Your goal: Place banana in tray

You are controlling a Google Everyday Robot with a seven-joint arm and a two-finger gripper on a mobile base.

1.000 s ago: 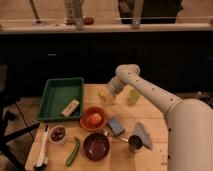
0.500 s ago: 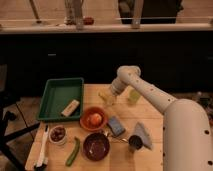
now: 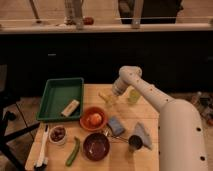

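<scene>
1. We see a dim room; the ledge (image 3: 100, 27) up top is the brightest band.
2. Below it the background falls nearly black.
3. Warm light from above reaches the table (image 3: 95, 92), with faint shadows.
4. The white arm (image 3: 145, 90) glares mildly.
5. The gripper (image 3: 110, 96), low over the table's far middle, looks blurred, as all does.

Little has changed over the last second. The arm (image 3: 150, 95) has shifted slightly toward the cup (image 3: 133, 96) and sunk a touch, its bend now sitting a bit lower in the view. The gripper (image 3: 111, 95) has eased down with it and now hangs right at the banana (image 3: 105, 98) near the far edge of the table (image 3: 92, 92). The banana itself has not moved.
</scene>
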